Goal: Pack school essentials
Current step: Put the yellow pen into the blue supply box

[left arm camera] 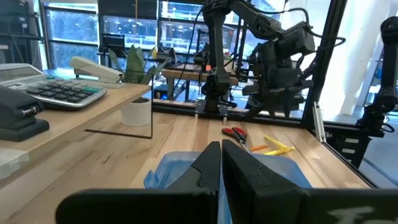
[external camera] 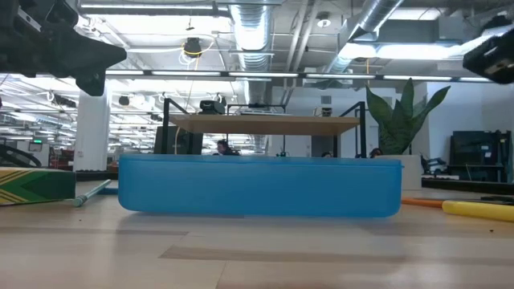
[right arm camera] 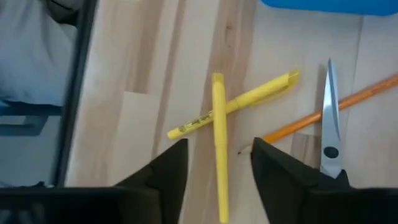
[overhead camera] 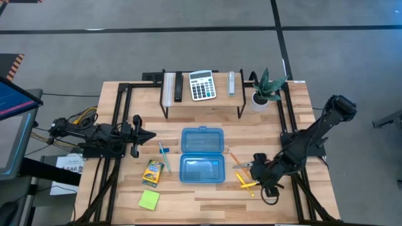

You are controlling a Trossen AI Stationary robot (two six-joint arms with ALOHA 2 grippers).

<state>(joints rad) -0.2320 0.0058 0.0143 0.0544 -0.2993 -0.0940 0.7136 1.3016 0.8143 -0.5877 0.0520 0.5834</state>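
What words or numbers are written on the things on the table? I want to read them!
None can be read.
Yellow-green crayon box: print too small.
Yellow marker: dark print, too blurred.
White-and-grey calculator: key marks too small.
White paper label beside the left arm: blurred.

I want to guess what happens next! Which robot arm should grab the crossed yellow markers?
Right. The right gripper hovers open directly above the crossed yellow markers. The left gripper, shut, sits across the open blue plastic case.
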